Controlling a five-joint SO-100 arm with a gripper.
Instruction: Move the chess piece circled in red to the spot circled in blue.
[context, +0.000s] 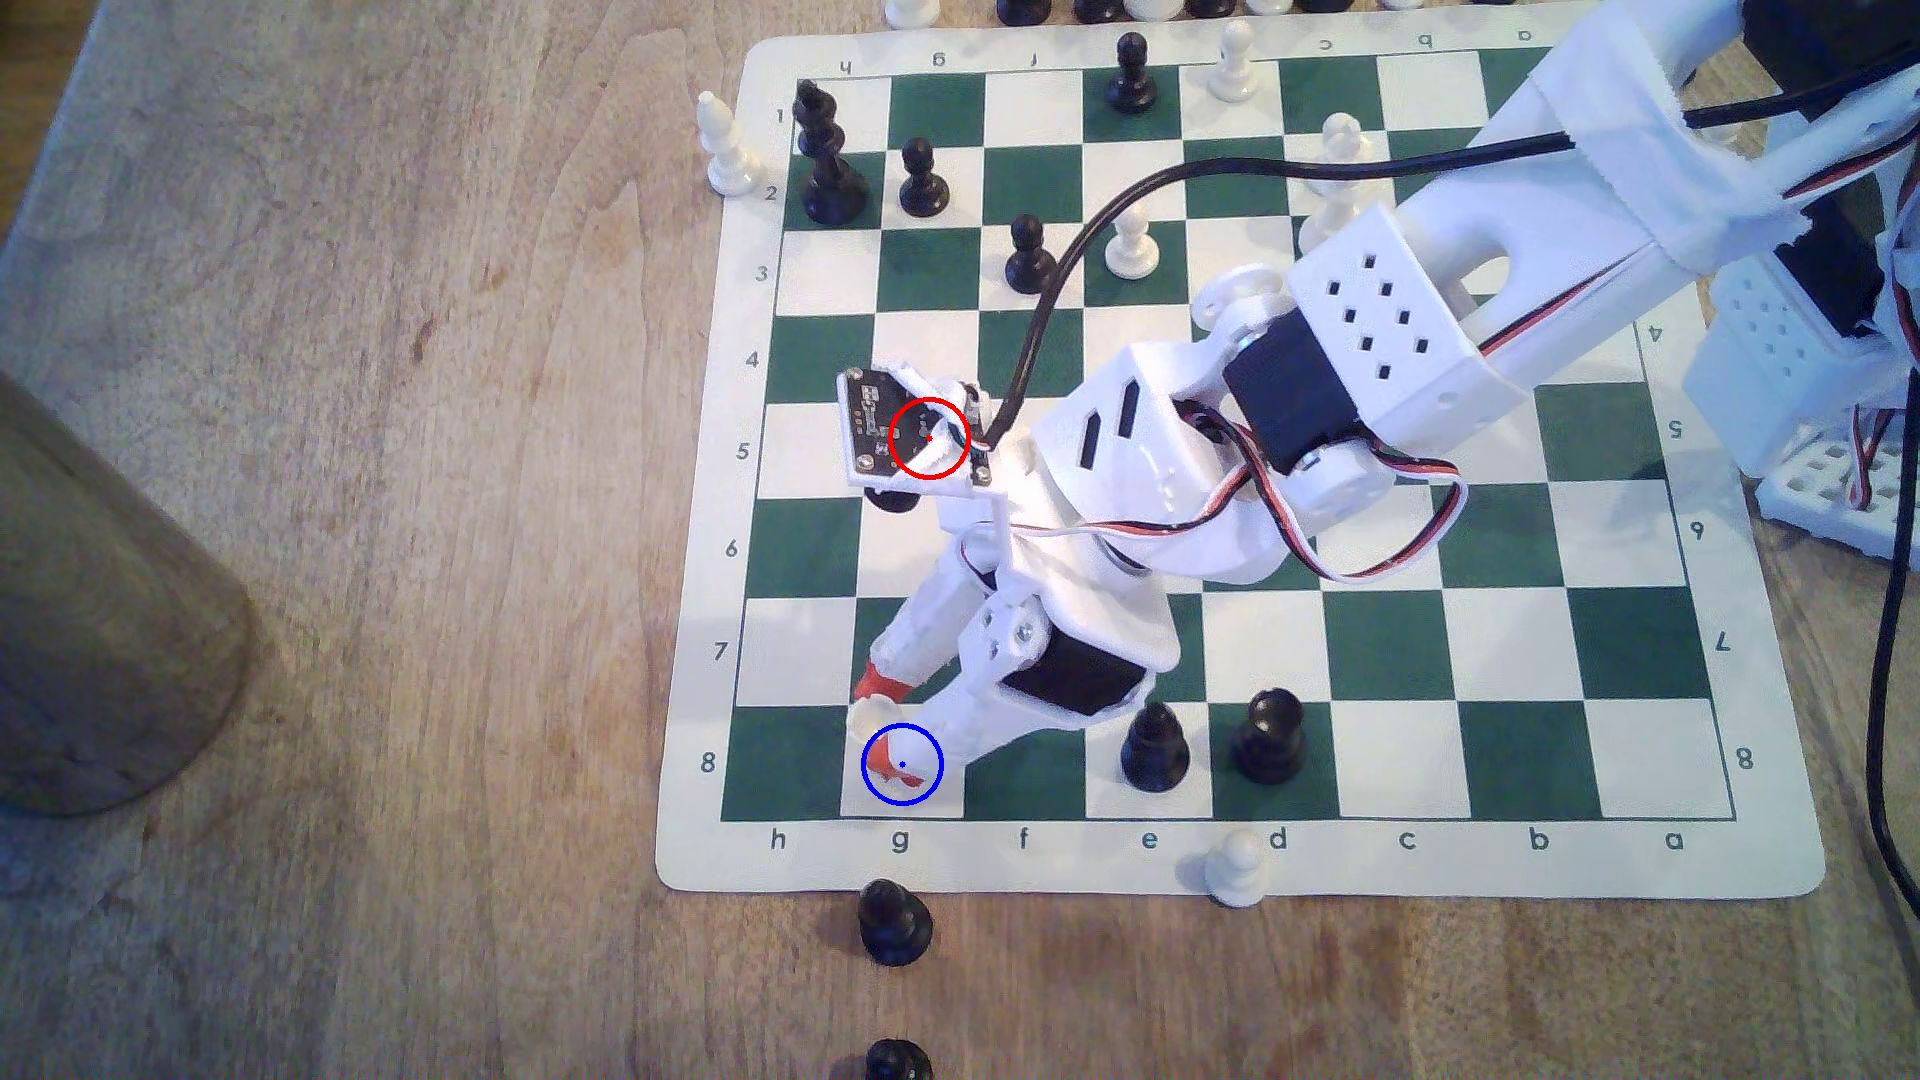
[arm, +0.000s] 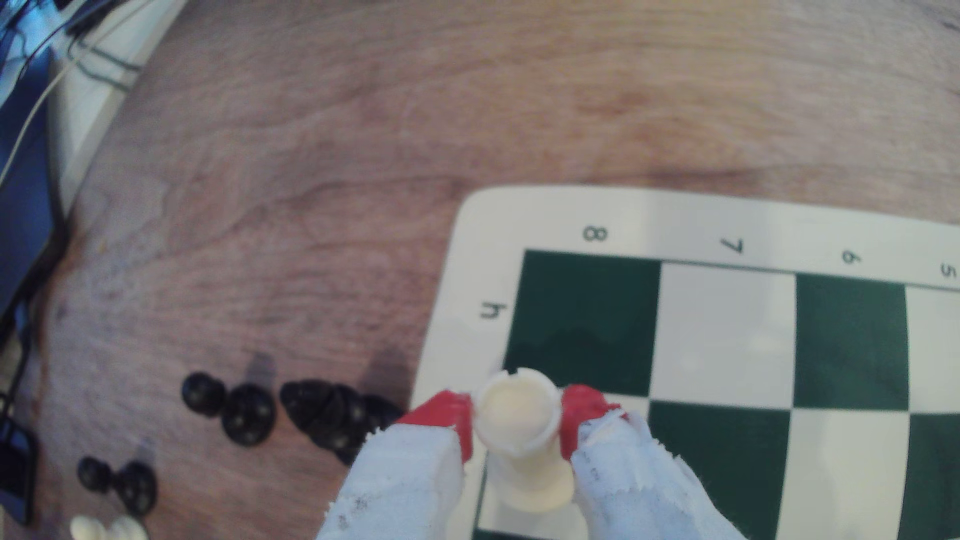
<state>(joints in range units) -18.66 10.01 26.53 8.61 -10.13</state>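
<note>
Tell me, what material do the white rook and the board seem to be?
The rook looks like smooth cream plastic with a faint sheen. The board seems a thin flexible mat, perhaps vinyl: it has rounded corners and lies flat on the wood.

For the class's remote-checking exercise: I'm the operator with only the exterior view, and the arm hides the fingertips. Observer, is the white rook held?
Observer: Yes. In the wrist view the gripper has its red fingertips pressed against both sides of the rook, at its rimmed top.
Operator: Is it upright?
Observer: Yes, upright, with its base over the white square beside the dark corner square.
Operator: Is it down on the blue-circled spot?
Observer: Its base covers part of that square. I cannot tell whether it touches.
</note>
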